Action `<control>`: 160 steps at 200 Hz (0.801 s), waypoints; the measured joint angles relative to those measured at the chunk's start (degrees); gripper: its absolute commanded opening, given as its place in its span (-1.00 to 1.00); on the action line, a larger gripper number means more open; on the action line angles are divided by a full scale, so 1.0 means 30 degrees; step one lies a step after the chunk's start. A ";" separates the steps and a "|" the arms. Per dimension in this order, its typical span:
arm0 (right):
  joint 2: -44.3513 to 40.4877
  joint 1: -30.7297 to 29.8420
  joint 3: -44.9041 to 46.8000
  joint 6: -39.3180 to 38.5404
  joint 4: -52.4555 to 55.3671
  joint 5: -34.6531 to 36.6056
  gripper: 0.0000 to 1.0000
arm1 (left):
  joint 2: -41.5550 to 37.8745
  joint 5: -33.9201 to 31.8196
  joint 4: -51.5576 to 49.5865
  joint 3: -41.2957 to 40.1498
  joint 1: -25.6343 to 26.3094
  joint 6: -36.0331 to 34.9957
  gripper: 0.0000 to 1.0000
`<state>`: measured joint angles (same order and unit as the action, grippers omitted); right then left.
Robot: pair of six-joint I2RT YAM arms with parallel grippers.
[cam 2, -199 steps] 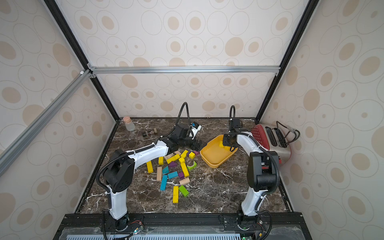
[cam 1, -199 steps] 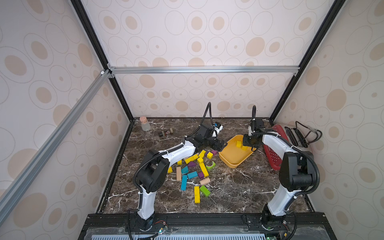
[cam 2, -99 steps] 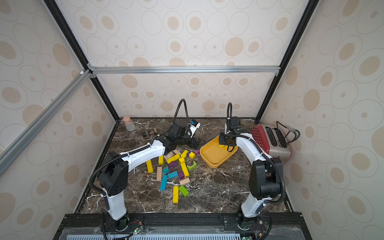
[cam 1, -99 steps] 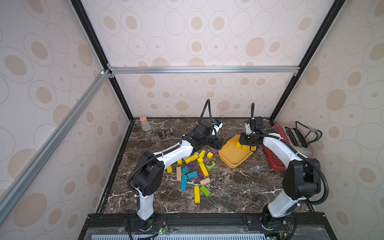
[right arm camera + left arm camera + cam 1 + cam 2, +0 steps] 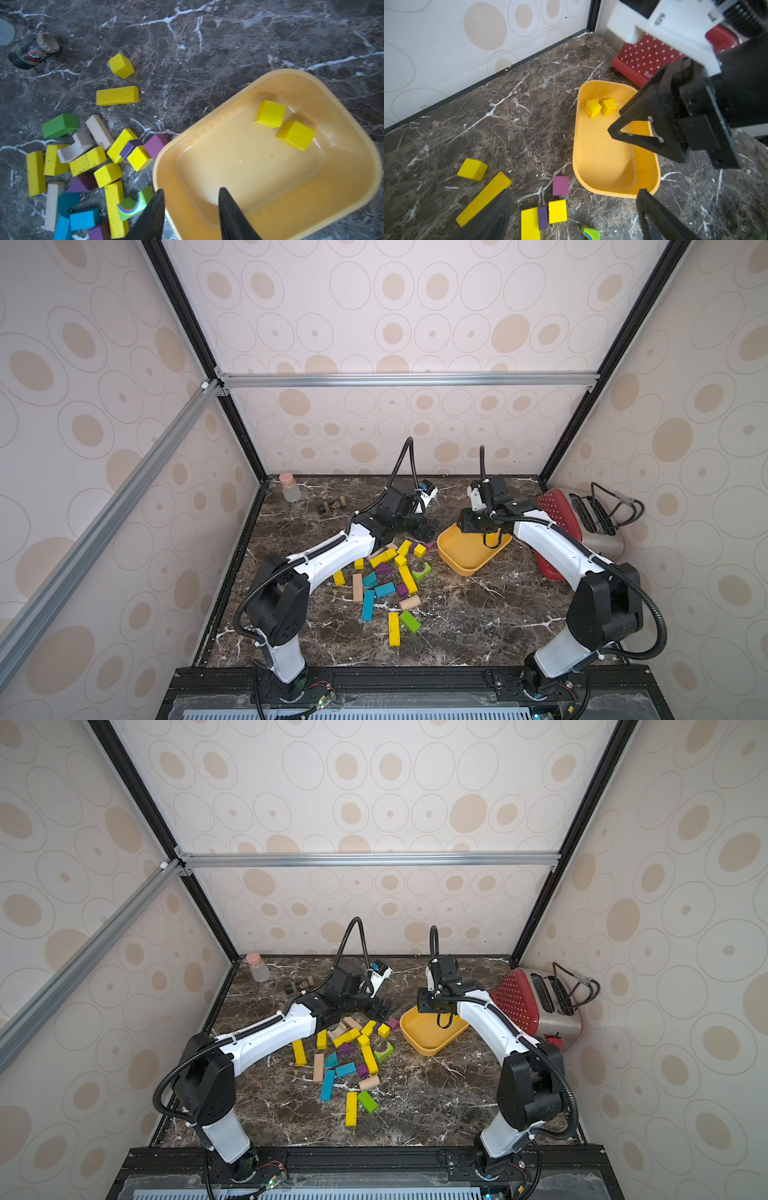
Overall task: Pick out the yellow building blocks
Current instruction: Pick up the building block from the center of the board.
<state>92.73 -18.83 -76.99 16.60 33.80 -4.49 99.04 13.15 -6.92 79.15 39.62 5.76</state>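
Note:
Several yellow building blocks [image 5: 407, 578] [image 5: 369, 1058] lie in a mixed pile on the marble table, both cubes and bars. Two yellow cubes [image 5: 270, 113] [image 5: 592, 108] rest inside the orange-yellow bowl [image 5: 465, 572] [image 5: 207, 118]. My left gripper [image 5: 428, 529] [image 5: 574, 191] hangs open and empty over the pile's far edge, above a yellow cube [image 5: 557, 211] and a purple block. My right gripper [image 5: 467, 526] [image 5: 191, 190] hovers over the bowl's side nearest the pile. Its jaws are apart with nothing between them.
A red and silver toaster [image 5: 557, 510] stands right of the bowl. A corked bottle [image 5: 289, 489] and a small jar on its side [image 5: 332, 505] sit at the back left. Blue, purple, green and plain wooden blocks are mixed into the pile. Walls enclose three sides.
My right gripper has drifted left across the bowl toward the pile. The left arm has shifted only slightly, its gripper still wide open.

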 measured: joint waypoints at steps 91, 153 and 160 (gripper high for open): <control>0.2055 -0.3002 -0.0896 0.0882 -0.0896 0.0044 -0.11 | -0.4102 -0.1508 -0.1661 -0.3504 -0.1523 -0.0372 0.89; 0.5727 -0.3832 -0.4656 0.0962 -0.1013 -0.0087 -0.09 | -0.5807 -0.2892 -0.2280 -0.5202 -0.1880 -0.1406 0.94; 0.6237 -0.3832 -0.5180 0.0962 -0.1013 -0.0087 -0.09 | -0.5843 -0.2973 -0.2331 -0.5333 -0.1938 -0.1523 0.95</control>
<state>111.44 -30.33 -92.53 19.49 30.76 -4.75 81.52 4.23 -13.91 63.16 33.80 1.19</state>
